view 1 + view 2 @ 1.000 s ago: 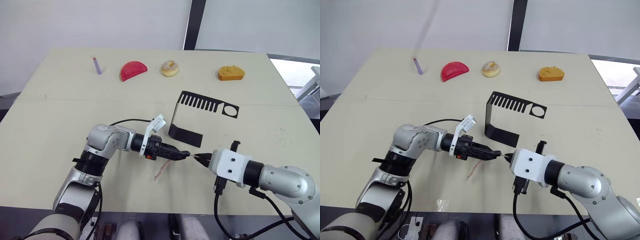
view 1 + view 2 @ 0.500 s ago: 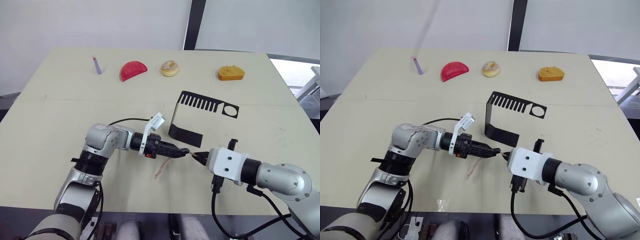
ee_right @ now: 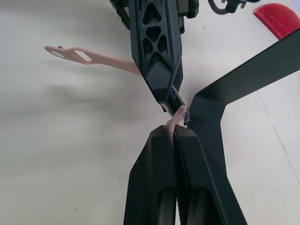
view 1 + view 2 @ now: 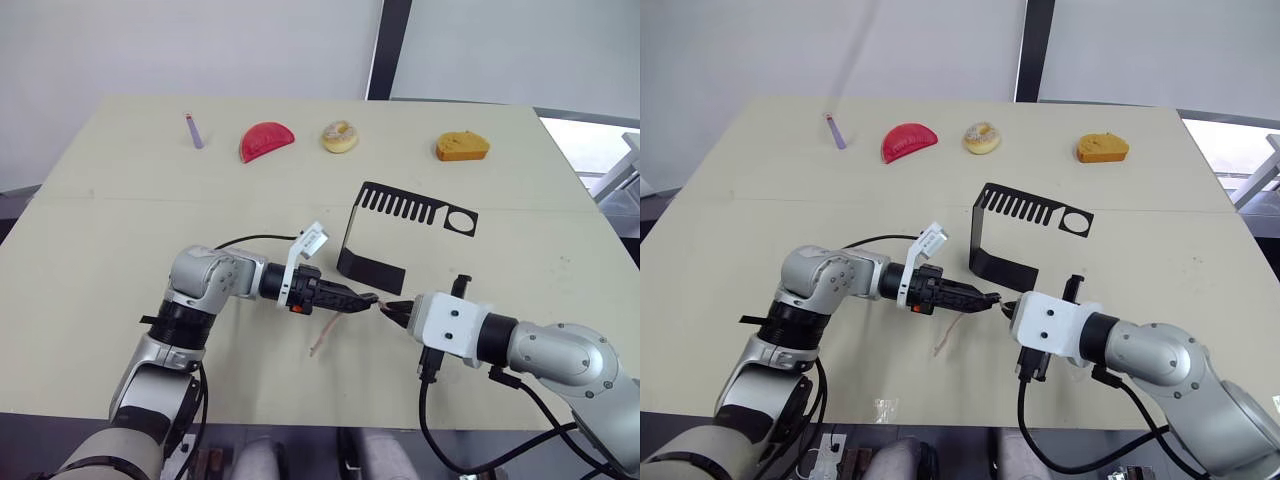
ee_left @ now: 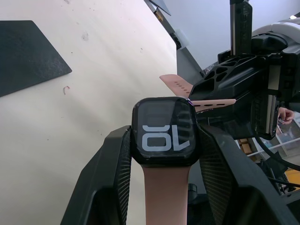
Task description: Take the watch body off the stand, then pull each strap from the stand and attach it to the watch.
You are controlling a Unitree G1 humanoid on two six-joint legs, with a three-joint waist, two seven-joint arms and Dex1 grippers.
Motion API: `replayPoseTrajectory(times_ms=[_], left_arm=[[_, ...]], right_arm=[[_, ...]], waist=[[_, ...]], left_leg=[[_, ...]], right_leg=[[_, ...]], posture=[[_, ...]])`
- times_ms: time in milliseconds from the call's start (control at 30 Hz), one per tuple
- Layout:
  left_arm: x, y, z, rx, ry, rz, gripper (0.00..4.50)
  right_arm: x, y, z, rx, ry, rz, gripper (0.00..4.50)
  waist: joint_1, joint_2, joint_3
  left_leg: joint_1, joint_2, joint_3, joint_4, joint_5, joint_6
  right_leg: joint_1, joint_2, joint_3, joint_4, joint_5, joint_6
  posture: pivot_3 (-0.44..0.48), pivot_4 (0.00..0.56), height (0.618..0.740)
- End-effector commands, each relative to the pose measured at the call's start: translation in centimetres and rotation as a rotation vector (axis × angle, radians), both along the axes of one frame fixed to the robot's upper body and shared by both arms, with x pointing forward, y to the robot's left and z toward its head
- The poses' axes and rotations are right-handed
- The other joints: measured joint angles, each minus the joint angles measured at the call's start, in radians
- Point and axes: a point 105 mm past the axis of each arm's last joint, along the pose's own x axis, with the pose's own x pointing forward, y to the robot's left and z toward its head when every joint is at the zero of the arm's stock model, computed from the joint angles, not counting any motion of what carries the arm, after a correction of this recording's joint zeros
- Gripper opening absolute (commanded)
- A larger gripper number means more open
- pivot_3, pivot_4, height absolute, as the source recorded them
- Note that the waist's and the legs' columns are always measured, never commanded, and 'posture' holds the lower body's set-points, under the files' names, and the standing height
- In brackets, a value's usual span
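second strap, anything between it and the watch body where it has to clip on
Nothing visible stands between them. The right gripper pinches the second strap right at the free edge of the watch body, which the left gripper clamps; the first strap hangs attached opposite.

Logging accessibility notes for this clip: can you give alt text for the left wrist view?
The left pincer grips the black watch body, one pinkish strap already hanging from it. The right pincer presents the second strap at the watch's far edge, above the beige table.
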Motion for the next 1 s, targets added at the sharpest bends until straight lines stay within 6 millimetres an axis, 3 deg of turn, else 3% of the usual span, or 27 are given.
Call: replayPoseTrajectory(times_ms=[33,1000], left_arm=[[-1.36,-1.47,1.49,-0.051,-0.030,-0.101,1.60],[-1.16,-1.65,1.73,-0.060,-0.040,-0.096,1.60]], right_arm=[[0.13,0.07,0.66,-0.004,-0.042,0.002,0.00],[0.75,-0.23,0.82,-0.021,-0.048,-0.024,0.00]], waist=[[0.000,0.000,0.000],[0.000,0.000,0.000]], left_leg=[[0.000,0.000,0.000,0.000,0.000,0.000],[0.000,0.000,0.000,0.000,0.000,0.000]], right_leg=[[0.000,0.000,0.000,0.000,0.000,0.000],[0.000,0.000,0.000,0.000,0.000,0.000]], posture=[[0.000,0.150,0.737],[0.000,0.150,0.737]])
